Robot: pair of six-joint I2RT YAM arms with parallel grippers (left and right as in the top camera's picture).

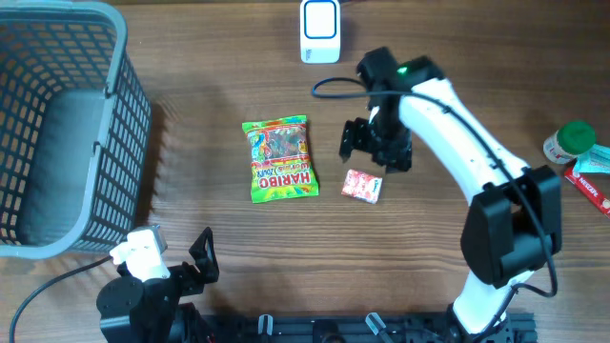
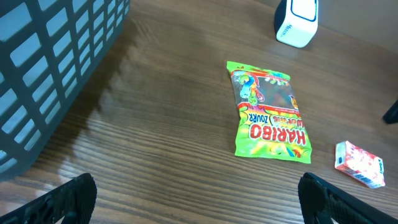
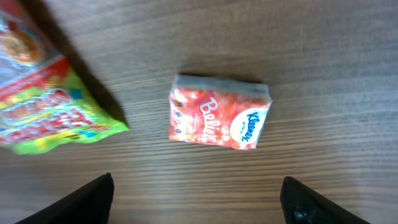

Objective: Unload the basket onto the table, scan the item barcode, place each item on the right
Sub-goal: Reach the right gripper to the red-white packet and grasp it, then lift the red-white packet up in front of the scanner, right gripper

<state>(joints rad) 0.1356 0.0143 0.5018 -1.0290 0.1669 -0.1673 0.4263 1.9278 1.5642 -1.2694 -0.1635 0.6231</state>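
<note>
A small red Kleenex tissue pack (image 1: 362, 185) lies flat on the wooden table, right of a green Haribo sweets bag (image 1: 279, 158). In the right wrist view the pack (image 3: 219, 121) sits just ahead of my right gripper (image 3: 199, 202), which is open, with bare wood between its fingers. From overhead the right gripper (image 1: 370, 152) hovers just behind the pack. The white barcode scanner (image 1: 319, 30) stands at the table's far edge. My left gripper (image 2: 199, 202) is open near the front left edge, empty, and looks toward the Haribo bag (image 2: 268, 111) and the scanner (image 2: 297, 22).
A grey plastic basket (image 1: 57, 124) fills the left side of the table. At the far right edge lie a green-capped bottle (image 1: 570, 141) and a red box (image 1: 593, 181). A black cable (image 1: 334, 88) runs from the right arm's wrist.
</note>
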